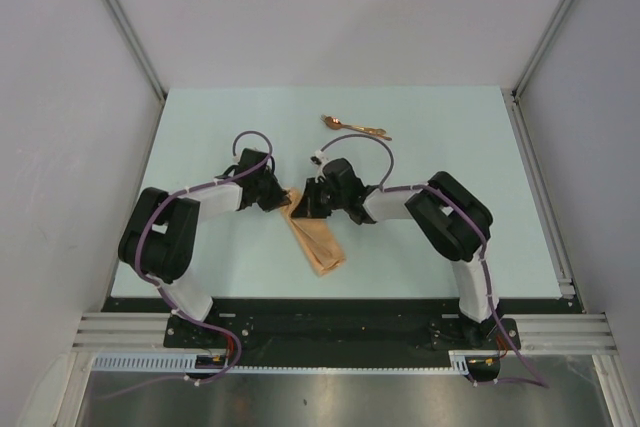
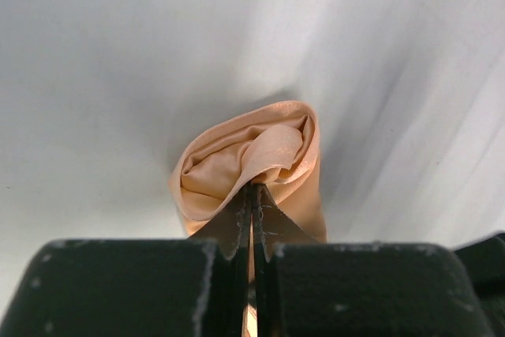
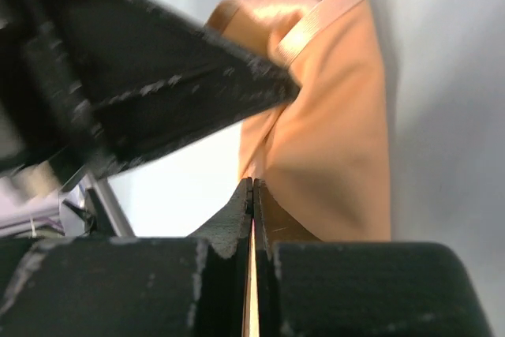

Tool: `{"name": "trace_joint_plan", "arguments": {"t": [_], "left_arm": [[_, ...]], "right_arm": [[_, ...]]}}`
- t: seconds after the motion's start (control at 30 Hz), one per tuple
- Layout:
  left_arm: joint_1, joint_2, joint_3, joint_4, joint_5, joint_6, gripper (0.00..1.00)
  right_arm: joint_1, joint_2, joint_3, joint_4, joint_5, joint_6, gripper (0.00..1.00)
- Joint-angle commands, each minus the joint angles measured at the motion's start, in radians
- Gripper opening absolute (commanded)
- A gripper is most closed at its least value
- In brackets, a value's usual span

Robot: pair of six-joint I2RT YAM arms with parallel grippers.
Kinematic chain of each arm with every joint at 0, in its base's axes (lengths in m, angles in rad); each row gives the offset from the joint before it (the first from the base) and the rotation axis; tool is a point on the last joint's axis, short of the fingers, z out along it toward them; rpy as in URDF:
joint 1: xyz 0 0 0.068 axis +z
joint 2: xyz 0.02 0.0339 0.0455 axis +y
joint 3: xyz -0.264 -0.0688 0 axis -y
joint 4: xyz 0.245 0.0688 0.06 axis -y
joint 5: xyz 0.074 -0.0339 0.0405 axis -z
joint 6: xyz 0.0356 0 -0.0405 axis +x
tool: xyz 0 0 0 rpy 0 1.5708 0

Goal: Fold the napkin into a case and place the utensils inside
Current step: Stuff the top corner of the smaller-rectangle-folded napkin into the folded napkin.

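The peach-orange napkin lies folded into a narrow strip at the table's near middle, its upper end lifted between both grippers. My left gripper is shut on a rolled edge of the napkin. My right gripper is shut on another edge of the napkin, with cloth showing between its fingers. The left gripper's black finger crosses the upper left of the right wrist view. The copper-gold utensils lie together on the table behind the grippers, apart from the napkin.
The pale table has a raised rail along its right side and grey walls around it. The black arm mounts sit at the near edge.
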Motion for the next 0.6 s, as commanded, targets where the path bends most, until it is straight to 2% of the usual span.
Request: {"name": "trace_joint_plan", "arguments": {"t": [0.0, 0.27, 0.57], "left_arm": [[-0.003, 0.006, -0.002, 0.018, -0.006, -0.009, 0.0], [-0.003, 0.011, -0.007, 0.028, 0.01, -0.005, 0.0], [-0.003, 0.01, -0.031, 0.077, 0.029, -0.042, 0.0]], "right_arm": [[-0.017, -0.121, -0.02, -0.09, -0.022, -0.044, 0.0], [-0.048, -0.169, -0.14, -0.062, -0.025, -0.058, 0.0], [0.071, -0.091, -0.198, 0.013, 0.022, -0.039, 0.0]]}}
